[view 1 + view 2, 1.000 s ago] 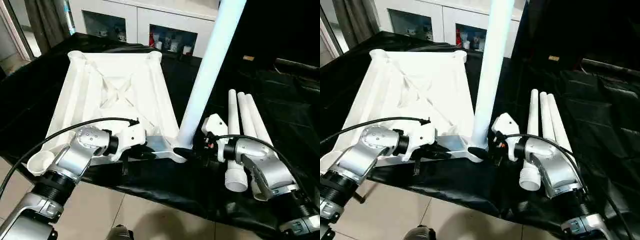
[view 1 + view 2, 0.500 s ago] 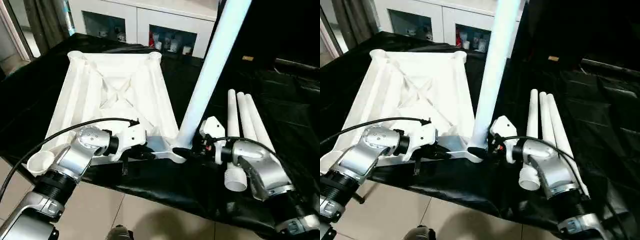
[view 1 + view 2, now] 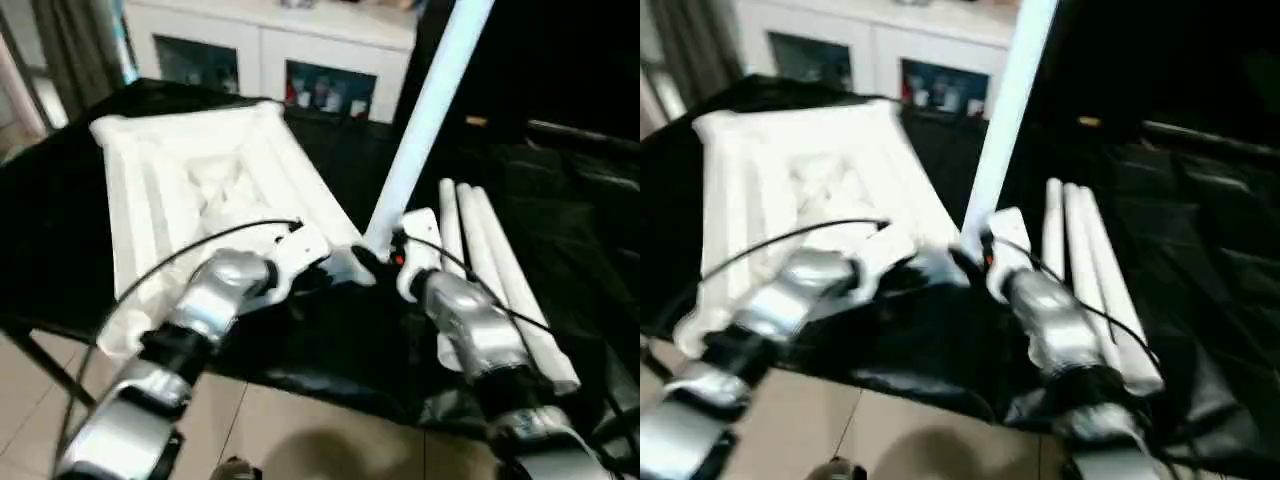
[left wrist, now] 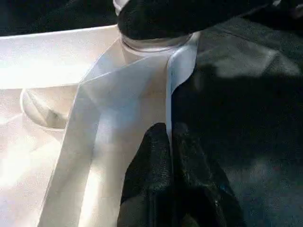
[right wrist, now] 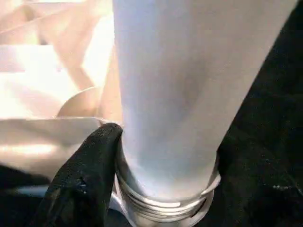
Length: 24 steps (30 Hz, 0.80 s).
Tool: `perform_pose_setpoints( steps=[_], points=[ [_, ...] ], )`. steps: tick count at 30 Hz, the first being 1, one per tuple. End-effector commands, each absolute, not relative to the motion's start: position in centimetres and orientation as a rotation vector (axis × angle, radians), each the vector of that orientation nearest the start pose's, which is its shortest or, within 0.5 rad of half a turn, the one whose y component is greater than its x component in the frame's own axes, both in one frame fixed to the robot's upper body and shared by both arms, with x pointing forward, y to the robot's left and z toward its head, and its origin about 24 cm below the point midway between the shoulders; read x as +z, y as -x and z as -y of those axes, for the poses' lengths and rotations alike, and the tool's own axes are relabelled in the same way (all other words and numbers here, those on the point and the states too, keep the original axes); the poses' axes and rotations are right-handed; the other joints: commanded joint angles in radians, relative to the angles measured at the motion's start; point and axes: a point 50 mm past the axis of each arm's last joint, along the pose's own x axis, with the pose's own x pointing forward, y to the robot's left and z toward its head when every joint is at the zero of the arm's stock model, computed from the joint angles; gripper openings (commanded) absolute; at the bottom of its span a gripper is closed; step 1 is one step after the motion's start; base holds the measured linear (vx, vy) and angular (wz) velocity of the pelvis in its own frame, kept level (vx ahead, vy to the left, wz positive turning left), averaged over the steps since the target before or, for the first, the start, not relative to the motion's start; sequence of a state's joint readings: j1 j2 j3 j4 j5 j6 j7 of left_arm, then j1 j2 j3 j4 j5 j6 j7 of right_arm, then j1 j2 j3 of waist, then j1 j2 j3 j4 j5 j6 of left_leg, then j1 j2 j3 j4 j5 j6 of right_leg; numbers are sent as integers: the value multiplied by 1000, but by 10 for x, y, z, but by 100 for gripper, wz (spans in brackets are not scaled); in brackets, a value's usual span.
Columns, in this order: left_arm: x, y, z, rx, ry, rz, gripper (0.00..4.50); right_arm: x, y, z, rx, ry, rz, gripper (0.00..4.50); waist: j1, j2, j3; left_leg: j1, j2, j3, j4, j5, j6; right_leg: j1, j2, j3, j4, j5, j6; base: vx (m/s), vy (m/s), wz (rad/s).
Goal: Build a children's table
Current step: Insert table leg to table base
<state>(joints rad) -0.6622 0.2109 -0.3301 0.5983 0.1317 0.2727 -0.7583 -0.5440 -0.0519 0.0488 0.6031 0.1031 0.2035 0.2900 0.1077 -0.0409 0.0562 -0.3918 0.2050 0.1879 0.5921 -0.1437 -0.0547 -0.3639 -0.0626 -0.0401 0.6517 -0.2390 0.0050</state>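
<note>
A: Where is the leg (image 3: 425, 115)?
B: Standing tilted in the tabletop's (image 3: 190, 185) near corner socket, its base gripped by the right gripper (image 5: 142, 156).
A: The left gripper (image 4: 169, 142)?
B: Pinched on the tabletop's edge. Tabletop white, ribbed, upside down on the black table (image 3: 560, 200); three spare legs (image 3: 480, 260) beside.

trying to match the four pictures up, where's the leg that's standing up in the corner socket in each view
Left eye view: standing leg slants from top right down to the tabletop's near right corner.
Right eye view: same leg, just right of top centre.
Left wrist view: its threaded base at the top edge.
Right wrist view: leg close up, centre.
Shared landmark: the corner socket it stands in.
</note>
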Motion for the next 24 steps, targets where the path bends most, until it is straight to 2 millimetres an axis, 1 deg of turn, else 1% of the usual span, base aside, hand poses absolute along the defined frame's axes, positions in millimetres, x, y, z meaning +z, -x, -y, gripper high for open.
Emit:
perform_pose_setpoints(
  steps=[1, 2, 4, 5, 6, 7, 9, 10, 11, 12, 13, 14, 15, 17, 18, 19, 20, 21, 22, 24],
  points=[
    [64, -341, -75, -971, -484, -347, 0, 20, -331, 87, 487, -7, -366, 270, -5, 11, -64, 35, 31, -25, -80, -328, -84, 11, -84, 40, -102, -225, -163, 0, 0, 0],
    [64, -341, -76, -971, -486, -344, 0, 21, -332, 86, 498, -6, -359, 270, -4, 10, -66, 36, 32, -23, -78, -315, -76, 10, -84, 41, -101, -197, -165, 0, 0, 0],
    [64, -342, -80, -970, -505, -341, 0, 26, -332, 84, 524, -13, -326, 270, -3, 10, -68, 32, 31, -21, -77, -279, -61, 15, -81, 40, -96, -133, -171, 0, 0, 0],
    [64, -342, -84, -964, -516, -341, 0, 29, -333, 84, 543, -35, -300, 270, -3, 8, -68, 32, 31, -20, -77, -269, -58, 16, -81, 40, -95, -119, -173, 0, 0, 0],
    [64, -343, -87, -957, -525, -342, 0, 33, -333, 84, 553, -55, -278, 326, -3, 10, -69, 32, 30, -19, -76, -255, -52, 16, -79, 40, -93, -96, -177, 0, 0, 0],
    [63, -343, -90, -958, -533, -343, 0, 37, -334, 85, 569, -84, -254, 340, -1, 10, -70, 32, 30, -18, -74, -252, -47, 16, -80, 40, -92, -84, -181, 0, 0, 0],
    [64, -341, -97, -982, -560, -327, 0, 47, -334, 89, 621, -94, -199, 342, 1, 9, -69, 30, 30, -18, -74, -245, -35, 19, -80, 40, -92, -70, -183, 0, 0, 0],
    [64, -340, -103, -995, -566, -331, 0, 54, -332, 94, 677, -90, -171, 342, 4, 10, -70, 29, 32, -19, -75, -239, -27, 22, -81, 40, -92, -56, -176, 0, 0, 0],
    [65, -337, -106, -1024, -573, -314, 0, 59, -330, 98, 719, -72, -158, 352, 4, 9, -70, 28, 33, -20, -75, -230, -25, 24, -79, 39, -89, -41, -174, 0, 0, 0],
    [66, -336, -107, -1044, -578, -299, 0, 61, -328, 101, 739, -60, -154, 380, 2, 12, -70, 25, 32, -20, -76, -216, -23, 25, -76, 38, -86, -17, -174, 0, 0, 0],
    [65, -334, -109, -1064, -578, -303, 0, 63, -327, 105, 762, -38, -152, 384, 2, 11, -72, 25, 32, -21, -75, -207, -22, 26, -76, 37, -84, -4, -175, 0, 0, 0],
    [65, -332, -113, -1075, -586, -313, 0, 64, -324, 110, 789, -20, -157, 384, 3, 14, -72, 28, 32, -19, -73, -205, -19, 24, -75, 38, -83, 13, -182, 0, 0, 0],
    [65, -331, -115, -1094, -600, -312, 0, 66, -321, 116, 816, 3, -158, 384, 3, 10, -71, 30, 33, -18, -74, -208, -17, 22, -74, 38, -84, 11, -189, 0, 0, 0],
    [65, -328, -121, -1134, -609, -330, 0, 68, -314, 127, 886, 37, -174, 384, 7, 13, -70, 30, 33, -18, -73, -210, -15, 23, -76, 38, -84, 6, -196, 0, 0, 0],
    [66, -326, -125, -1169, -617, -338, 0, 68, -307, 134, 951, 70, -195, 384, 12, 14, -71, 33, 35, -16, -71, -211, -15, 20, -76, 39, -84, 14, -195, 0, 0, 0],
    [66, -325, -126, -1180, -618, -338, 0, 67, -306, 135, 965, 79, -201, 384, 14, 14, -70, 31, 34, -17, -72, -215, -11, 24, -75, 39, -84, 13, -195, 0, 0, 0],
    [67, -324, -127, -1193, -618, -338, 0, 67, -303, 137, 984, 90, -209, 384, 14, 14, -69, 31, 34, -16, -73, -218, -13, 22, -76, 39, -85, 8, -196, 0, 0, 0],
    [69, -322, -129, -1221, -605, -330, 0, 65, -298, 139, 1026, 109, -225, 384, 12, 19, -69, 32, 33, -17, -73, -226, -17, 20, -76, 39, -83, 2, -201, 0, 0, 0],
    [71, -320, -131, -1250, -591, -324, 0, 64, -293, 141, 1069, 129, -245, 384, 11, 15, -70, 30, 34, -17, -72, -230, -17, 23, -76, 38, -85, 2, -205, 0, 0, 0],
    [73, -317, -133, -1286, -578, -324, 0, 60, -288, 142, 1114, 157, -273, 384, 9, 17, -69, 31, 34, -17, -73, -233, -14, 20, -75, 38, -84, 2, -215, 0, 0, 0]
  ],
)
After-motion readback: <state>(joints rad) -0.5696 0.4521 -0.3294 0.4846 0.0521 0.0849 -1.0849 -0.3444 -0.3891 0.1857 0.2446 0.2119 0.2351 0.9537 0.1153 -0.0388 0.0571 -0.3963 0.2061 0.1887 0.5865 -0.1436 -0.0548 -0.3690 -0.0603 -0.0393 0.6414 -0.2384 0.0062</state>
